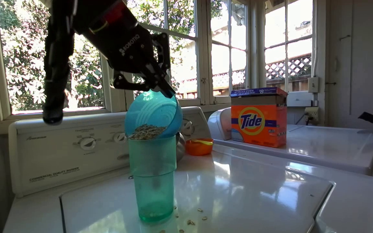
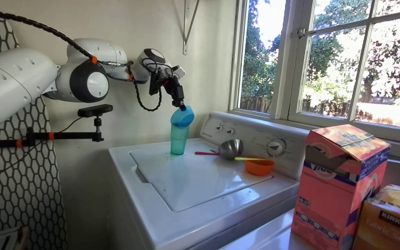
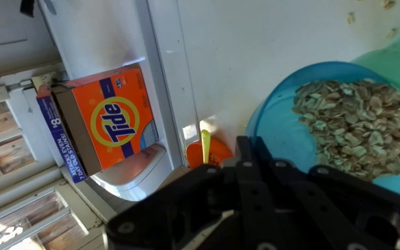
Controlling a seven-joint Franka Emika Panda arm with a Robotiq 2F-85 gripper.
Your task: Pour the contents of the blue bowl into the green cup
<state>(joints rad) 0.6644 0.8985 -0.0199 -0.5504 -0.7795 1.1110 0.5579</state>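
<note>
Light-blue round plastic bowl (image 1: 138, 111): tilted over the mouth of the tall translucent teal-green plastic tumbler (image 1: 154, 184), lower edge at the rim; whether the two touch cannot be told.
Tan-brown flat flakes (image 3: 363, 128): heaped inside the bowl, massed on its side toward the tumbler; blue plastic shows on the side nearer the fingertips.
Black Robotiq gripper (image 3: 252, 142): angled downward, jaws clamped on the raised rim of the bowl.
Tumbler: upright on the glossy white washer lid (image 1: 238, 200), in both exterior views.
Stray flakes (image 1: 191, 222): a few, strewn on the lid just beside the tumbler's base.
Small orange bowl (image 1: 199, 149): near the white control panel (image 1: 53, 152), a yellow handle (image 2: 247, 159) lying across its rim.
Rounded grey metal vessel (image 2: 230, 149): between tumbler and orange bowl; a red handle (image 2: 207, 153) ends beside it, whether joined cannot be told.
Orange cardboard Tide box (image 1: 259, 123): upright on the neighbouring white appliance (image 1: 329, 142).
Orange-brown Kirkland box (image 2: 387, 225): just beside the Tide box, in an exterior view.
</note>
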